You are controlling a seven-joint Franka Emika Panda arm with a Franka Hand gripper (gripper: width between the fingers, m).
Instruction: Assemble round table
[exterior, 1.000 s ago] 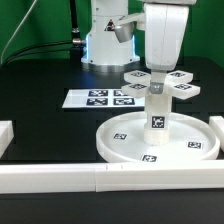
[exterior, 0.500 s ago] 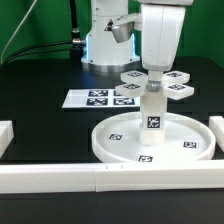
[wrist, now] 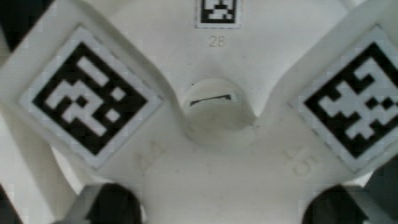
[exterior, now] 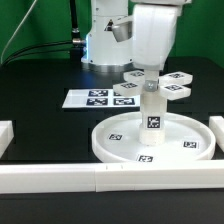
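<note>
The large round rimmed disc (exterior: pixel 112 146) lies on the black table. The short thick post (exterior: pixel 151 116) stands upright in its middle. The cross-shaped piece (exterior: pixel 174 84) sits on top of the post, arms spread level. My gripper (exterior: pixel 150 78) comes straight down on the cross-shaped piece's hub and is shut on it. In the wrist view the cross-shaped piece (wrist: pixel 205 150) fills the frame, with tags on its arms and the post's rounded side showing between two arms. My gripper (wrist: pixel 222 205) shows only its dark fingertips (wrist: pixel 103 205), one on each side of the hub. The post is partly hidden there.
The marker board (exterior: pixel 98 98) lies flat behind the disc toward the exterior view's left. Long white border rails run along the front (exterior: pixel 60 180), the left (exterior: pixel 5 135) and the right (exterior: pixel 218 125). The arm's base (exterior: pixel 103 42) stands at the back.
My gripper, the cross-shaped piece, the post and the disc under them have all shifted a little toward the exterior view's left. The cross-shaped piece's arms have turned slightly.
</note>
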